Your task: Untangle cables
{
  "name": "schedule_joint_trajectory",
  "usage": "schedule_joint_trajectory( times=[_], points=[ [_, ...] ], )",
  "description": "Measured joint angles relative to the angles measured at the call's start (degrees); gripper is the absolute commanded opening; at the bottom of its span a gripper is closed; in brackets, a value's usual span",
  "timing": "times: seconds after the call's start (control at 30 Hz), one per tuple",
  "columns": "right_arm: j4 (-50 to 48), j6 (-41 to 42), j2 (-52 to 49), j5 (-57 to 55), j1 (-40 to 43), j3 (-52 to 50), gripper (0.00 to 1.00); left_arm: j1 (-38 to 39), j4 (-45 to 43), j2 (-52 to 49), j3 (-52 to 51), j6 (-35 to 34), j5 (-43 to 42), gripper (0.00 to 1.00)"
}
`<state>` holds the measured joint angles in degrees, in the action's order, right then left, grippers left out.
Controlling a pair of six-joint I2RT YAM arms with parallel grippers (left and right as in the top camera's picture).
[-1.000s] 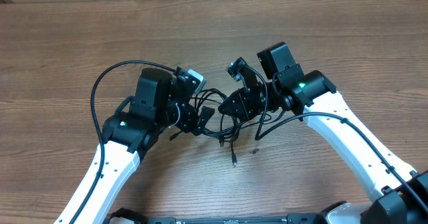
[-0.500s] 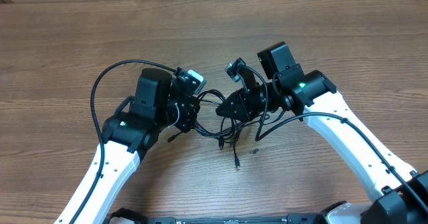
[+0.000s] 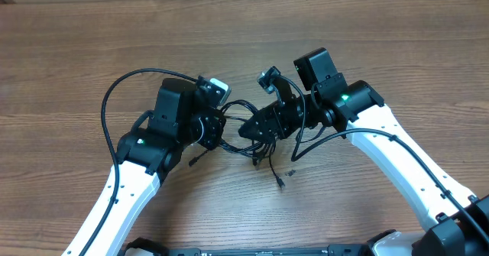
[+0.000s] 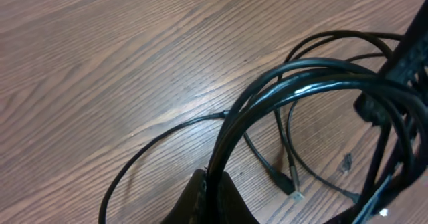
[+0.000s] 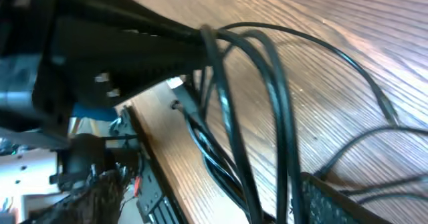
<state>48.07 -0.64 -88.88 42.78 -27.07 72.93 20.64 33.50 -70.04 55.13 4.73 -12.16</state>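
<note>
Cables (image 4: 314, 77) looped between both hands
Left hand (image 4: 208, 198) clamped on them, likely as anchor; right hand (image 3: 254, 128) grip unclear.

The place reads as a robotics lab bench. A white left arm (image 3: 114, 199) and a white right arm (image 3: 405, 160) reach in over the near edge of a wood-grain table (image 3: 76, 50), each with a green status light (image 3: 140, 141) on a black joint housing and a small camera (image 3: 217, 89) at the wrist. Past the table's edge, the right wrist view shows blurred hardware (image 5: 80, 157) with wiring, but no household things.
</note>
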Motion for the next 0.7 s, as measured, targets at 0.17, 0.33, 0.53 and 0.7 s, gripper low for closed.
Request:
schedule_joint_trajectory(
  times=[0.17,0.33,0.53,0.7],
  points=[
    [0.07,8.52,0.0,-9.75,-0.02,0.0,0.84,-0.04,1.33,0.0,0.0,-4.72,2.47,0.04],
    [-0.02,18.8,0.0,-17.49,-0.02,0.0,0.84,-1.18,2.73,0.0,0.0,-10.73,3.04,0.04],
    [-0.52,26.86,0.0,-21.22,-0.02,0.0,0.85,-4.46,3.78,0.0,0.0,-17.64,3.39,0.04],
    [-0.55,30.08,0.0,-21.84,-0.02,0.0,0.87,-7.85,4.24,0.0,0.0,-23.56,2.27,0.04]
  ],
)
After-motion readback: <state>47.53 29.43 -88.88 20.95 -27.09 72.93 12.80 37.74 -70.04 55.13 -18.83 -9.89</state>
